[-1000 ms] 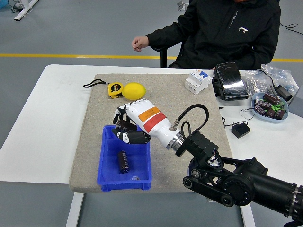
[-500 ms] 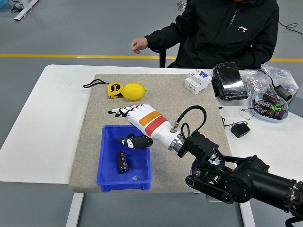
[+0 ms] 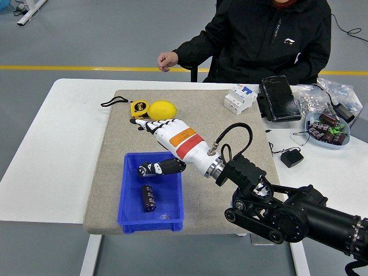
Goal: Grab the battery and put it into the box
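A dark cylindrical battery (image 3: 148, 198) lies inside the blue box (image 3: 130, 214) at the near left of the grey mat. My right hand (image 3: 154, 145), white with an orange and red band, is above the box's far edge. Its fingers (image 3: 147, 124) are spread and hold nothing; the thumb reaches over the box. The battery lies apart from the hand, below it. The left arm is out of view.
A yellow lemon (image 3: 163, 110) and a yellow tape measure (image 3: 138, 108) lie just beyond the hand. A white breaker (image 3: 240, 98), a black case (image 3: 279, 98), a bowl of parts (image 3: 327, 127) and a black adapter (image 3: 292, 157) are at the right. A person (image 3: 264, 40) sits at the far side.
My right hand has opened from curled to spread and stayed above the box. The battery has stayed lying in the box.
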